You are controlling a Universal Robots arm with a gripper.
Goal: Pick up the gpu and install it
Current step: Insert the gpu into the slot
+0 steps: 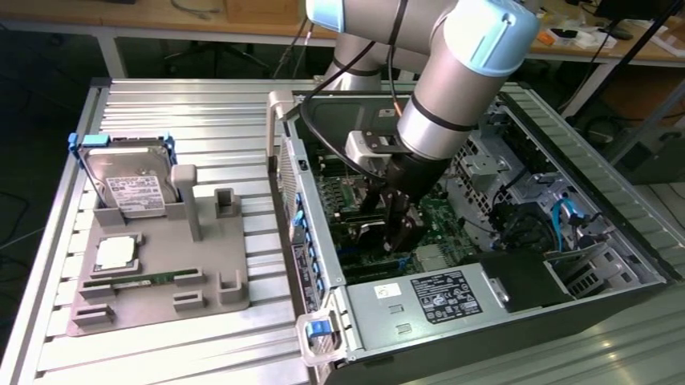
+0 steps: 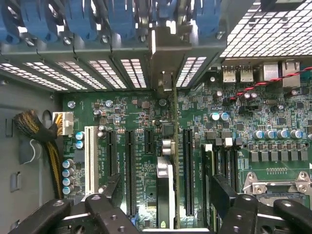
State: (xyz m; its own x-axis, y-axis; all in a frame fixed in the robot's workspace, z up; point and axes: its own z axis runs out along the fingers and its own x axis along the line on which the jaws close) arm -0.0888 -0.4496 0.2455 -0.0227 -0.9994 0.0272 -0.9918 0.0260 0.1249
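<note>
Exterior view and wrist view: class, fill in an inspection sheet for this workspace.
Surface: slatted metal table carrying an open computer case.
Job's things: gpu stands edge-on on the motherboard.
Clutter: hard drive and RAM stick on a grey holder.
Grippers: gripper open inside the case, straddling the gpu, apparently not touching it.
Cables: yellow-black bundle; red-black twisted wire.
Surroundings: wooden benches behind.

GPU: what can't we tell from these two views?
- GPU seating: the wrist view sees it edge-on, so the card itself hides its contact edge against the board.
- GPU in the exterior view: covered by the gripper and the arm.
- Fingers, open: partly cut off by the wrist picture's edge, so their clearance from the card is unclear.
</note>
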